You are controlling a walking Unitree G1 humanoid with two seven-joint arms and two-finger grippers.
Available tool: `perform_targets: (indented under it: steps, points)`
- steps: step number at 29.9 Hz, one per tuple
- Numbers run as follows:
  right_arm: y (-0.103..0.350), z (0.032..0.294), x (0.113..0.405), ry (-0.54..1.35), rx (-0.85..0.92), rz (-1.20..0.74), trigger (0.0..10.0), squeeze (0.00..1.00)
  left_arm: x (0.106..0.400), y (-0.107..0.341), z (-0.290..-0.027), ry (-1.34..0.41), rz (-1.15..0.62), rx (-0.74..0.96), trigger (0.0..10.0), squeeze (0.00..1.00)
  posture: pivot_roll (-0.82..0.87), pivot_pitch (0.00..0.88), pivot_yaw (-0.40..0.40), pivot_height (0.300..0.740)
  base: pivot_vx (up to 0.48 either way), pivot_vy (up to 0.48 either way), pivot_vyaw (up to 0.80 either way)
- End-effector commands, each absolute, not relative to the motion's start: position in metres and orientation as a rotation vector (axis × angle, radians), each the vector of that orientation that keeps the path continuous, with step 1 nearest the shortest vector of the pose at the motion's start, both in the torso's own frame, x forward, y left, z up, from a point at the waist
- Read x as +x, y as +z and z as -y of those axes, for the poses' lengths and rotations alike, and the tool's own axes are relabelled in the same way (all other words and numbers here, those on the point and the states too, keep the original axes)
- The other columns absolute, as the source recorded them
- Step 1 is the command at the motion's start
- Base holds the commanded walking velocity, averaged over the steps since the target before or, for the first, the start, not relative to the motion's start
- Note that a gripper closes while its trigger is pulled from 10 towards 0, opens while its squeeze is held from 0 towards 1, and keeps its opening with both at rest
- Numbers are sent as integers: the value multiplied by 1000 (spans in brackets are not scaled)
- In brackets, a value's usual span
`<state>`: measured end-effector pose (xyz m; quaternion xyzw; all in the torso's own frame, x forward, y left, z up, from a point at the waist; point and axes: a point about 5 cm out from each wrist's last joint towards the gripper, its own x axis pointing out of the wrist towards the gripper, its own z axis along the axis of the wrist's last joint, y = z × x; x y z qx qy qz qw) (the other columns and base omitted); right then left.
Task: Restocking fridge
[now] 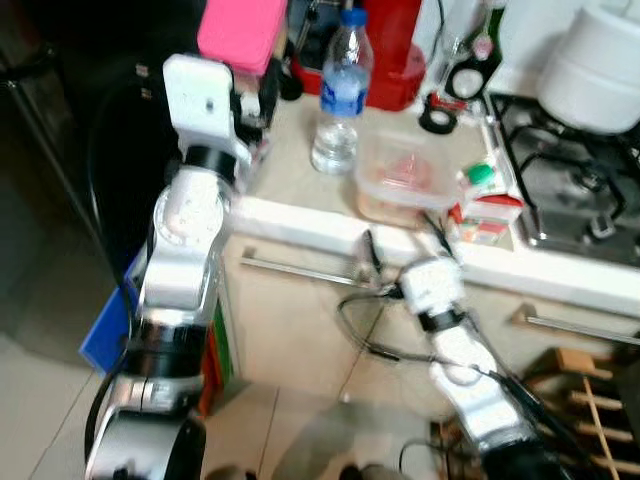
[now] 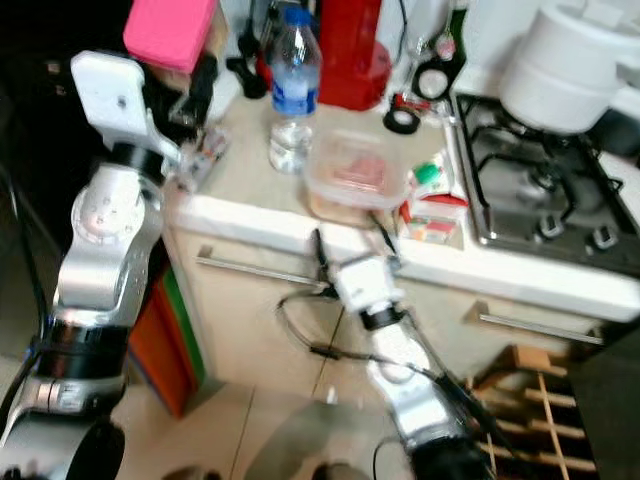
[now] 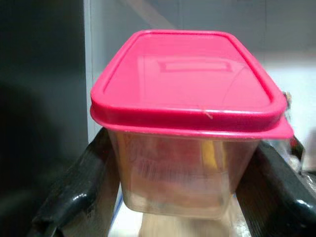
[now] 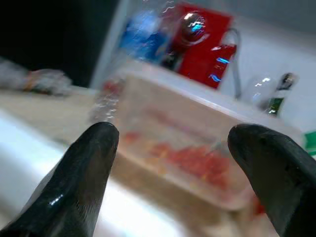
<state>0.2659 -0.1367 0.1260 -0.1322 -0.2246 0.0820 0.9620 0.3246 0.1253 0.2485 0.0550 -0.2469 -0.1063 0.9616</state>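
Pink-lidded container [image 3: 187,123]: clear tub, raised above the counter's [image 1: 300,215] left end, clamped across its short sides between the left gripper's [image 3: 185,182] two black fingers. Clear-lidded container [image 1: 402,178]: holds reddish food, rests on the counter beside the water bottle [image 1: 338,95] and a green-capped carton [image 1: 488,205]. It lies straight ahead of the right gripper [image 4: 173,168], which is the nearer arm; its fingers are spread wide, touching nothing, at the counter edge below the tub.
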Motion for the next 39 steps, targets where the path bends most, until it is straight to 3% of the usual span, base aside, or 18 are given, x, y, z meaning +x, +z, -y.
perform_targets:
  steps: [1, 10, 18, 20, 21, 28, 29, 39]
  points:
    - [146, 162, 265, 93, -221, 495, 10000, 0, 317, 241, -113, -294, 459, 95, 0, 0, -7, 0, -57, 740, 0, 0, 0]
    - [169, 142, 270, 55, -150, 527, 10000, 0, 301, 230, -100, -450, 368, 62, 0, 0, -5, 0, -14, 740, 0, 0, 0]
    - [167, 135, 271, 48, -130, 512, 10000, 0, 308, 227, -105, -420, 316, 74, 0, 0, 0, 0, -2, 740, 0, 0, 0]
    - [169, 135, 272, 45, -129, 514, 10000, 0, 309, 227, -107, -407, 311, 77, 510, 0, -1, 0, -5, 740, 0, 0, 0]
    - [171, 136, 272, 47, -135, 522, 10000, 0, 309, 226, -108, -397, 303, 78, 8314, 0, -3, 0, -9, 740, 0, 0, 0]
    - [171, 136, 272, 47, -135, 522, 10000, 0, 309, 226, -108, -397, 303, 78, 8314, 0, -3, 0, -9, 740, 0, 0, 0]
    - [177, 138, 271, 46, -155, 541, 10000, 0, 308, 222, -107, -366, 298, 68, 10000, 0, -17, 0, -27, 740, 0, 0, 0]
    - [186, 148, 274, 8, -163, 532, 10000, 0, 316, 210, -102, -300, 269, 10, 10000, 0, -55, 0, -31, 740, -25, 0, 0]
